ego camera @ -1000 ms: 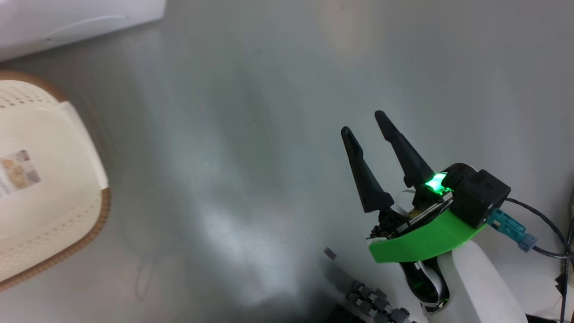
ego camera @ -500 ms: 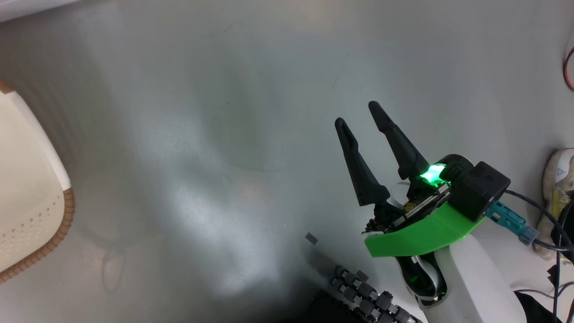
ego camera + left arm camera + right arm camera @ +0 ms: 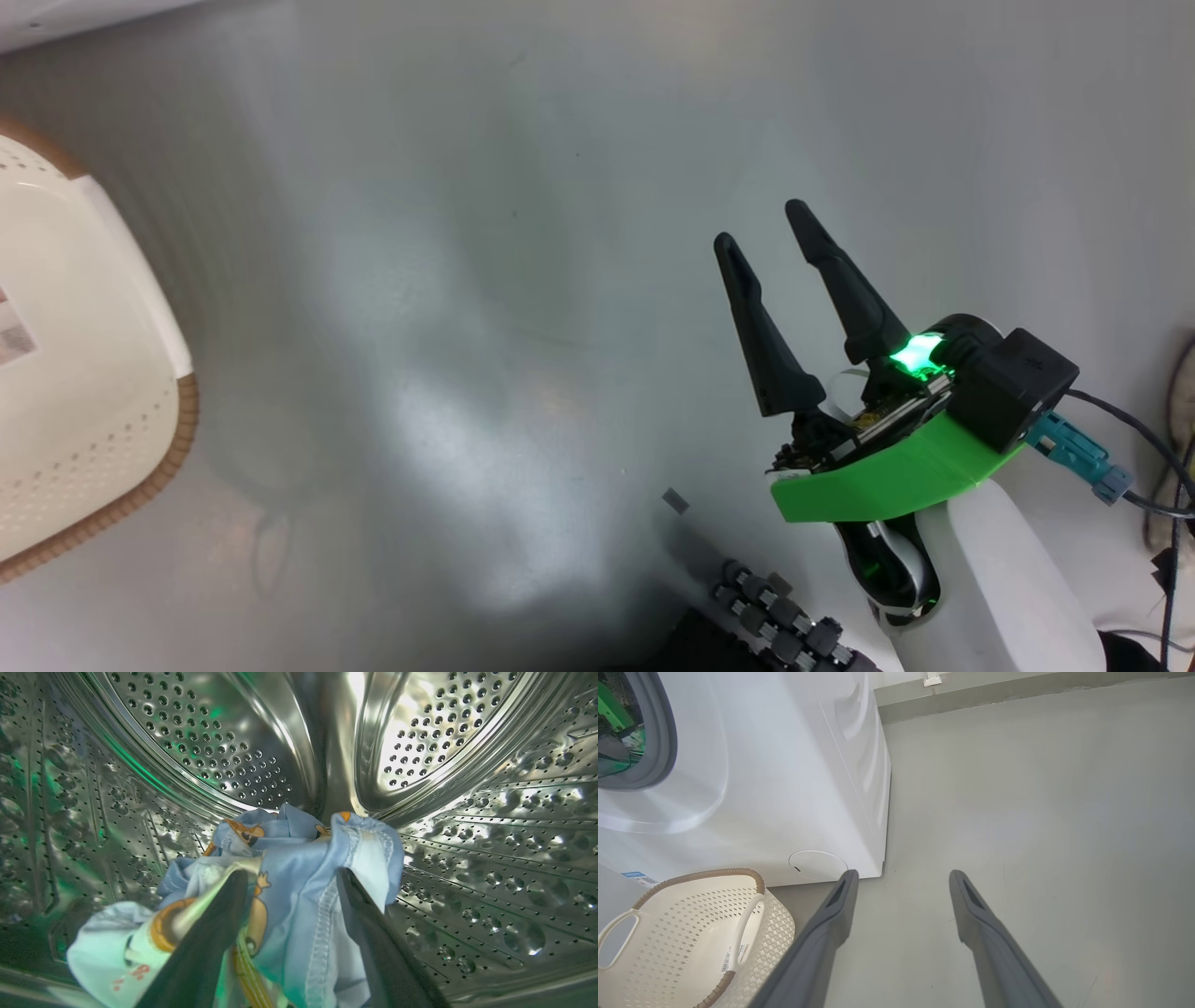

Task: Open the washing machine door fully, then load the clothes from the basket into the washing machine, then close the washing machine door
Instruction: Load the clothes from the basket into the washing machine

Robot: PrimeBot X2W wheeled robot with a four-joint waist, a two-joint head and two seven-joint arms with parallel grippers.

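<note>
My left gripper [image 3: 290, 876] is inside the steel drum [image 3: 467, 835] of the washing machine [image 3: 784, 788], open. The light blue clothes [image 3: 299, 886] with orange-brown figures lie bunched between and around its fingers on the drum floor. My right gripper [image 3: 761, 224] hangs open over bare grey floor, to the right of the machine, with nothing between its fingers [image 3: 971, 914]. The cream basket [image 3: 691, 914] stands in front of the machine, with only its label sticker inside; its brown rim [image 3: 177, 420] shows at the head view's left. The washing machine door is out of view.
The machine's round flap [image 3: 817, 865] and blue label sticker [image 3: 633, 875] sit low on its front beside the basket. The grey seal [image 3: 663, 742] shows at the upper left. My base's dark rollers [image 3: 784, 621] and a black cable [image 3: 1134, 439] lie at the lower right.
The head camera has swung, so the basket slid left and then partly back into the picture. My right gripper keeps the same open pose over the floor.
</note>
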